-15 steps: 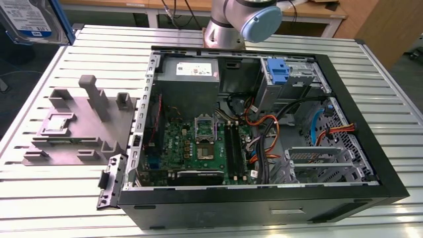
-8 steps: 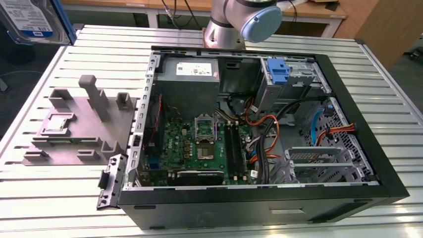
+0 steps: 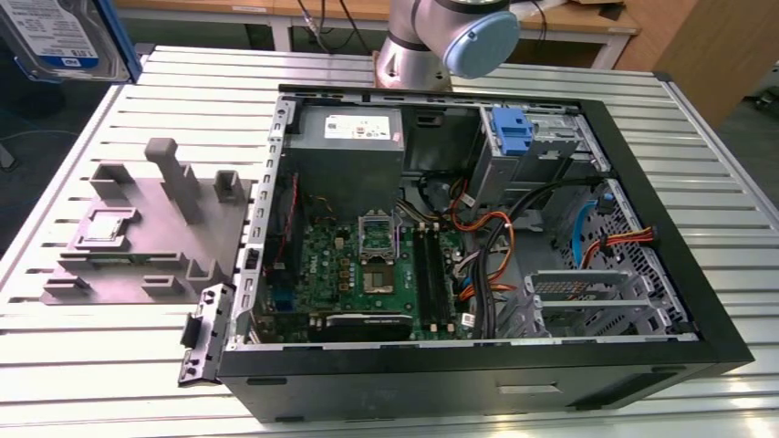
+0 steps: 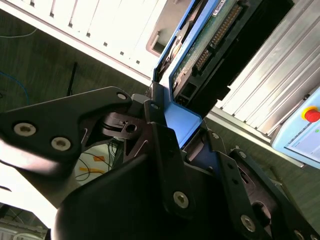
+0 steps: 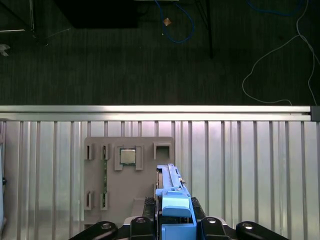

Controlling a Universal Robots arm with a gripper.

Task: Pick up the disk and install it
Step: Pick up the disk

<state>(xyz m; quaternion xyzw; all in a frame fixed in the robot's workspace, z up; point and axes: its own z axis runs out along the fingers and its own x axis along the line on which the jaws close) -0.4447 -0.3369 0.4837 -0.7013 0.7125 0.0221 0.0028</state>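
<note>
The disk [image 3: 55,36], silver with a white-and-blue label and a blue carrier frame, hangs in the air at the exterior view's far upper left, off the table's corner. In the first wrist view the disk [image 5: 171,192] stands edge-on between the black fingers of my gripper [image 5: 175,227], above the grey holder block [image 5: 127,180]. The second wrist view looks along the disk [image 4: 210,45], whose circuit-board side and connector show. There my gripper [image 4: 182,142] is shut on the blue carrier end.
The open computer case [image 3: 718,347] lies on the slatted metal table [image 3: 122,365], with a blue bracket [image 3: 514,132] on its drive bay and an empty metal cage [image 3: 585,297]. The grey holder block [image 3: 146,228] sits to its left. The arm's base [image 3: 451,36] stands behind the case.
</note>
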